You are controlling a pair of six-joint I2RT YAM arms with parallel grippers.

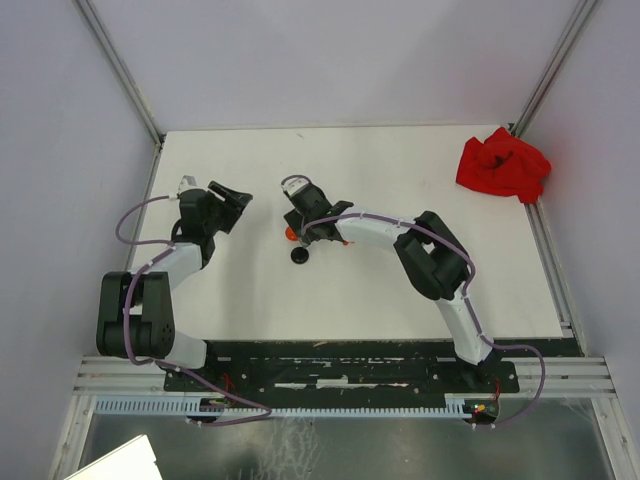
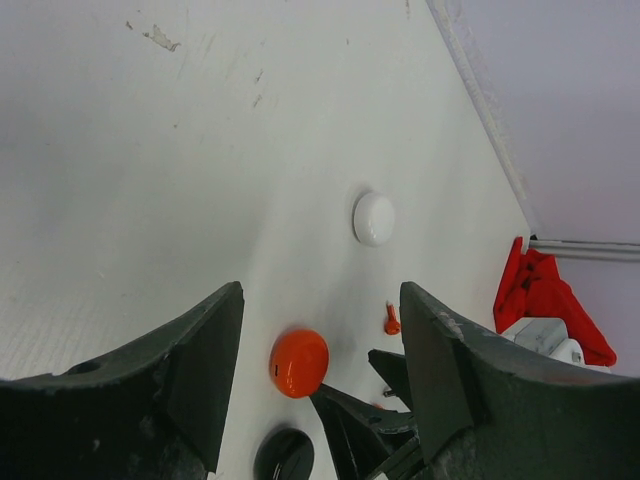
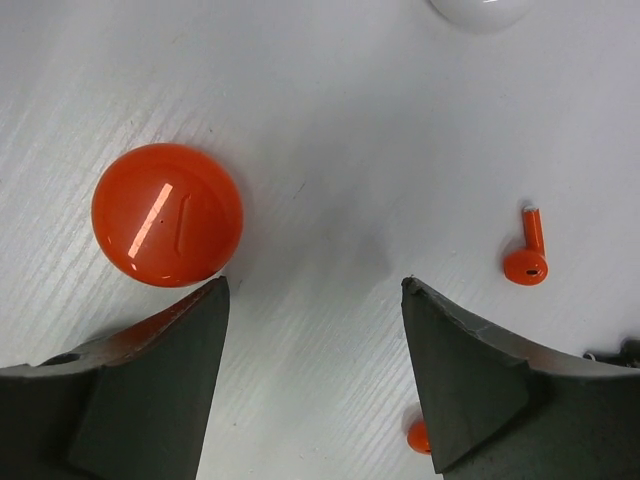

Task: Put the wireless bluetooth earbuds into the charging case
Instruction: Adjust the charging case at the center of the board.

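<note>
A closed round orange case (image 3: 167,214) lies on the white table, just beyond my right gripper's left fingertip. One orange earbud (image 3: 527,260) lies to the right of the jaws. A second orange earbud (image 3: 420,436) is partly hidden under the right finger. My right gripper (image 3: 313,283) is open and empty, low over bare table between case and earbuds. My left gripper (image 2: 320,290) is open and empty, well left of the orange case (image 2: 299,362), looking at it and the orange earbud (image 2: 392,320). In the top view the right gripper (image 1: 312,228) is beside the orange case (image 1: 291,234).
A closed black round case (image 1: 300,255) lies just near of the orange one and shows in the left wrist view (image 2: 284,455). A closed white round case (image 2: 373,219) lies farther away. A red cloth (image 1: 503,165) is bunched at the far right corner.
</note>
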